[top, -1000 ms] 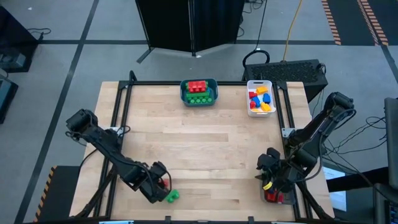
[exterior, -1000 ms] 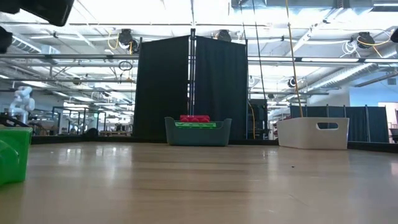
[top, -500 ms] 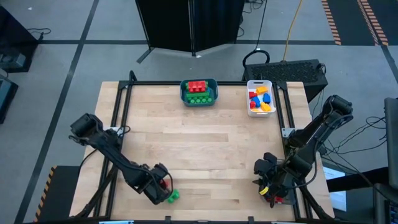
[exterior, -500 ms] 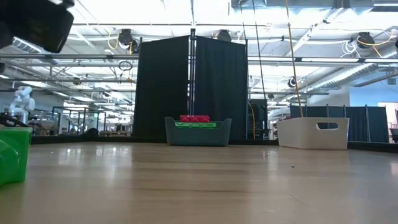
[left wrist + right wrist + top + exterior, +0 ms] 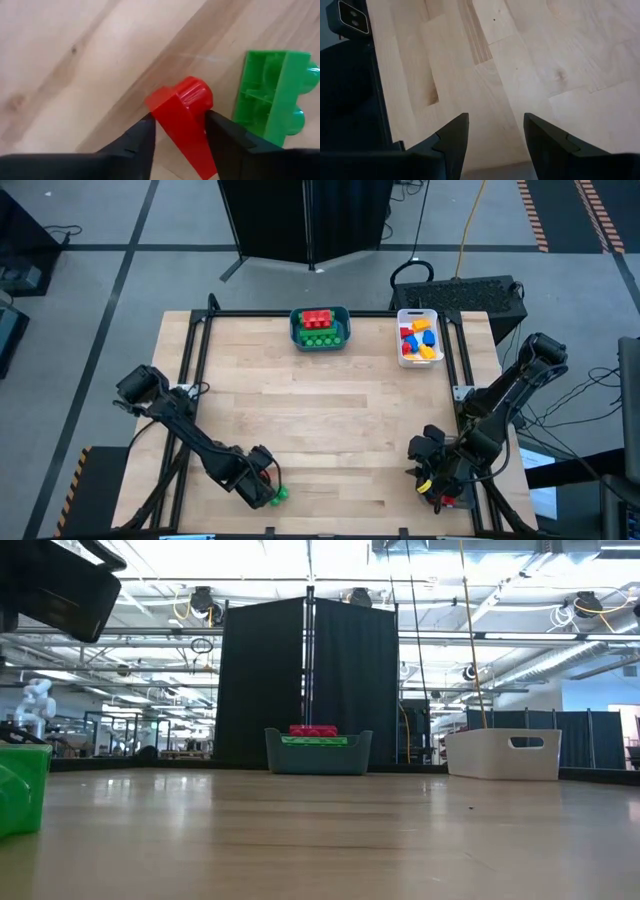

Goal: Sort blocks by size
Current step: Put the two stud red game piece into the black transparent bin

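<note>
**Teal and white bins hold sorted blocks**

Teal bin (image 5: 320, 328) holds red and green blocks (image 5: 318, 326); your white bin (image 5: 418, 337) holds mixed colours. Left gripper (image 5: 179, 131) has tightened, still closing around a red block (image 5: 183, 121) beside a green block (image 5: 272, 96). Right gripper (image 5: 495, 131) fingers stand apart, unchanged.

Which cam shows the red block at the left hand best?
Left wrist view: the red block sits between the left hand's fingers, beside a green block. High view shows only a red speck by the hand. Low view shows just the green block; right wrist view shows bare table.
</note>
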